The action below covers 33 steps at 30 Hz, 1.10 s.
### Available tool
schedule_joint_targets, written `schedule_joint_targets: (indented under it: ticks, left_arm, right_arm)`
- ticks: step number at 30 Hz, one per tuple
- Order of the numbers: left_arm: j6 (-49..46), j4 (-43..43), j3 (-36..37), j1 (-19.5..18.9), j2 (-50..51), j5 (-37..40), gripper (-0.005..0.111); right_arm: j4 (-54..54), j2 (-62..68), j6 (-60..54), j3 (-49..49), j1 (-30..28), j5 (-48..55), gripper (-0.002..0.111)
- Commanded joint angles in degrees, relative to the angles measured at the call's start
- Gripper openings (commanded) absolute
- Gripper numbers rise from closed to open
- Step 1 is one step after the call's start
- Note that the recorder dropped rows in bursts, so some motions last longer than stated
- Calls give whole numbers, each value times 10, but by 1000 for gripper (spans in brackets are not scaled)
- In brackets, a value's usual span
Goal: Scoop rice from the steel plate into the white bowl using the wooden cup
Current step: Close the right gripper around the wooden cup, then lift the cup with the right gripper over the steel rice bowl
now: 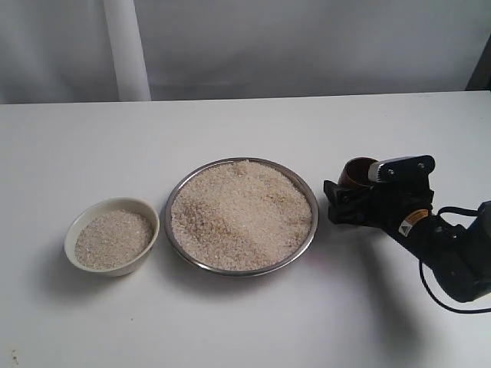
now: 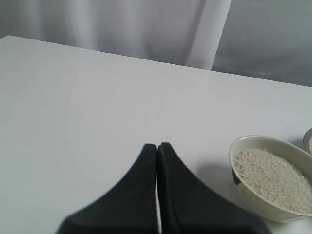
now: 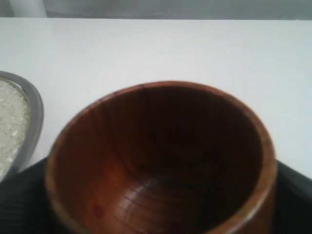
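The wooden cup (image 1: 355,172) stands upright and empty on the table, right of the steel plate (image 1: 242,272). My right gripper (image 1: 347,196) straddles the cup, and its black fingers (image 3: 19,197) lie against both sides of the cup (image 3: 156,161) in the right wrist view. The plate holds a broad heap of rice (image 1: 242,211). Left of it sits the white bowl (image 1: 112,202), partly filled with rice (image 1: 115,239). My left gripper (image 2: 157,145) is shut with nothing in it, hovering near the bowl (image 2: 253,195); the exterior view does not show it.
The steel plate's rim (image 3: 34,112) lies close beside the cup. The right arm and its cable (image 1: 449,261) stretch over the table's right side. A grey curtain (image 1: 245,46) hangs behind the table's far edge.
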<state>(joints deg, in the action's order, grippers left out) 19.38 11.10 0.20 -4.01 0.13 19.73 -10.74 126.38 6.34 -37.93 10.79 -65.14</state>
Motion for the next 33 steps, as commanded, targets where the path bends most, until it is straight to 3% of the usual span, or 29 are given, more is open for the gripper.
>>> schedule_joint_targets:
  ticks: [1,10,17,27,33]
  left_arm:
    - [1,2,-2,0,-1,-4,0]
    - [1,2,-2,0,-1,-4,0]
    - [1,2,-2,0,-1,-4,0]
    - [1,2,-2,0,-1,-4,0]
    - [1,2,-2,0,-1,-4,0]
  right_arm:
    - [-4,0,-4,-2,1,-1,64]
    - [-2,0,-4,-2,1,-7,35]
    - [-6,-18,-4,-2,1,-27,0]
    - [-27,-204,-35,-2,0,208,0]
    - [-154,-327,-48,-17,0,414,0]
